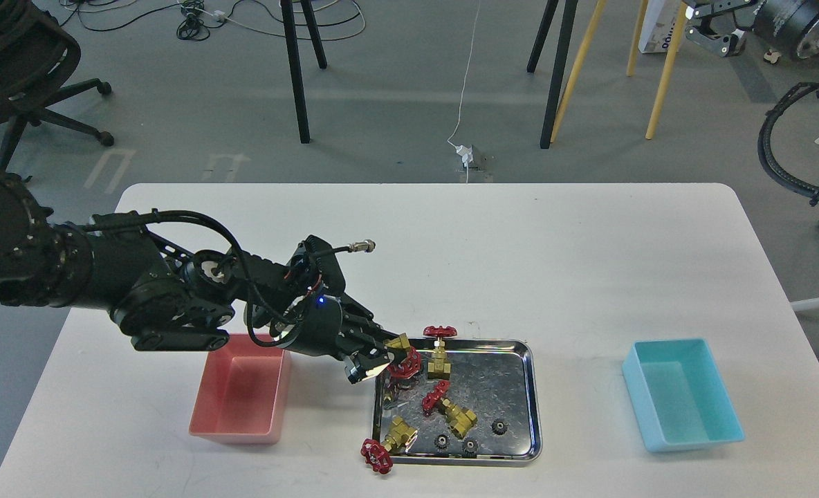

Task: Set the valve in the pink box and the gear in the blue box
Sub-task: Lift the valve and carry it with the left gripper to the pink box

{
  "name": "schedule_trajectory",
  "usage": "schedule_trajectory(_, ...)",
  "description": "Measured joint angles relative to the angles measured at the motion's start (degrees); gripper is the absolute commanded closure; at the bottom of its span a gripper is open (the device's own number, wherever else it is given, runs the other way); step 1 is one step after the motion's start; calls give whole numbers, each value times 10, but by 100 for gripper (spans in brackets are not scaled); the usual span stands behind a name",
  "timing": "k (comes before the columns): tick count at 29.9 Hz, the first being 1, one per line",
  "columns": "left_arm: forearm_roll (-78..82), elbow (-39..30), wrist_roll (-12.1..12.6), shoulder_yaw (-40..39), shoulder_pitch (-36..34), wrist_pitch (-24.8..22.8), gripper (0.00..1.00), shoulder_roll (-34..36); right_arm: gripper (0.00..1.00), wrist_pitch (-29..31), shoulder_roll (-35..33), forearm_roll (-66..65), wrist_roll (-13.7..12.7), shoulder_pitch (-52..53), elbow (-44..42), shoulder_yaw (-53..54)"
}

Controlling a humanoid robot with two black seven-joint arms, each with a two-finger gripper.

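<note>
One camera only, mounted high at the robot's head, faces forward and tilts down over the white table (589,263). It stands close to the table's near edge, takes in the whole tabletop, and catches grey floor, stand legs and cables beyond its far edge.
</note>
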Motion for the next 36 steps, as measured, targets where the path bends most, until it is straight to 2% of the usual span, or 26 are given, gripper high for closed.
schedule_trajectory(3,2,-13,0,-10,-23,0,90,32,0,0,0,0,0,0,0,6)
schedule_trajectory(7,10,-71,0,-14,-57,1,90,98,0,0,4,0,0,0,-4,40)
schedule_trajectory(15,124,-196,0,-20,-90,1,90,295,0,0,7,0,-1,8,-5,82)
schedule_trajectory(21,199,-233,0,-27,-85,1,90,419,0,0,9,0,-1,4,-4,83)
schedule_trajectory(25,214,-235,0,-28,-61,0,90,444,0,0,9,0,-1,4,-3,84)
schedule_trajectory(36,220,-204,0,-43,7,0,90,436,0,0,3,0,-1,0,-1,83)
